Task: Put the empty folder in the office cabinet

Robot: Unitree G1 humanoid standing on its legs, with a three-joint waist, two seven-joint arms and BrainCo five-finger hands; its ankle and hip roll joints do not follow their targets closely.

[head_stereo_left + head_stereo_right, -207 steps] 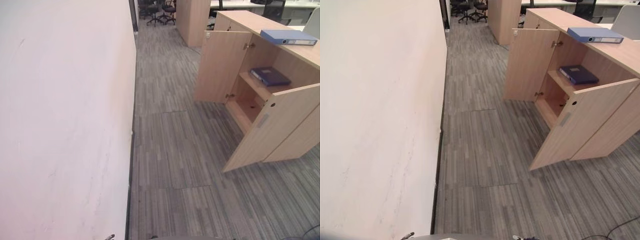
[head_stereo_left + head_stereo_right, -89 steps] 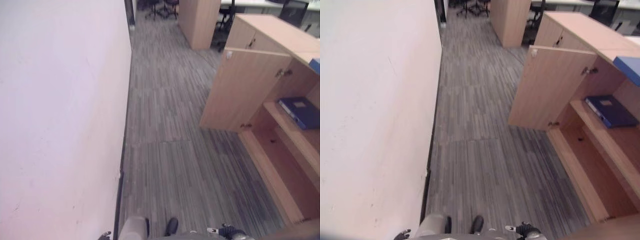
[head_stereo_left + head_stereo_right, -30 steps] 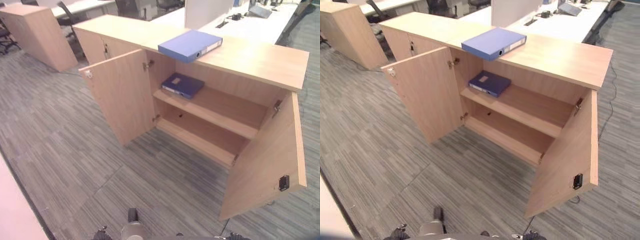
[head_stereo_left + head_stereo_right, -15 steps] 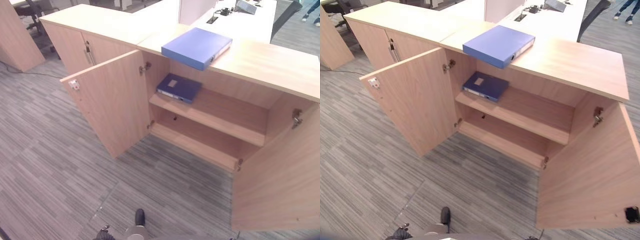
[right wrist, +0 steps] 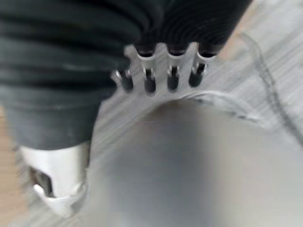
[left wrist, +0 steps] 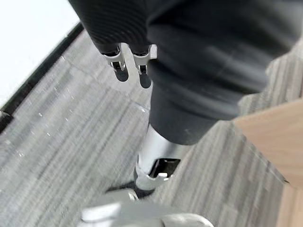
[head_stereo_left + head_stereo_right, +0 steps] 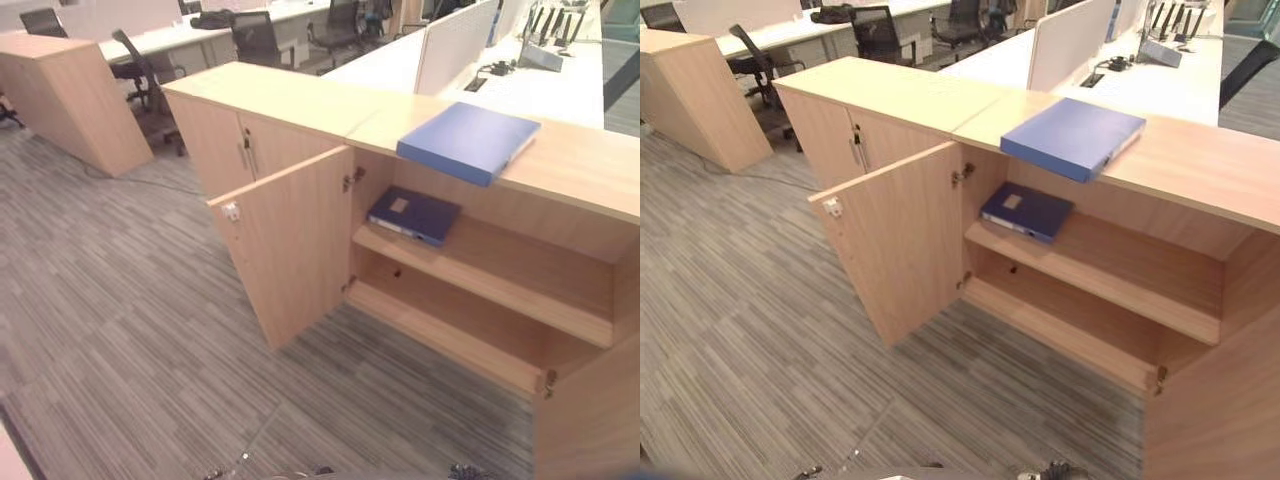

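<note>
Blue is the folder (image 7: 468, 142) I want, and it lies flat on top of the wooden cabinet (image 7: 300, 100), with one corner poking out over the front edge. Right below it the cabinet stands open. The left door (image 7: 290, 245) swings out toward me, and a darker folder (image 7: 413, 214) already rests on the upper shelf (image 7: 500, 280).

My left hand (image 6: 128, 59) hangs down by my side with its fingers straight and loose, holding nothing. My right hand (image 5: 161, 75) hangs the same way, fingers straight and empty.

I think the job now is to get close and face the cabinet squarely. I should stop where I can reach the top, but not bump the open doors. Then I should take the blue folder with care so it does not slide off the edge. The shelf has bare room beside the dark folder, and that looks like a good spot.

Half a second ago the cabinet sat more in the middle of my view. Now it sits further right, because my head turned. The folders have not moved.
</note>
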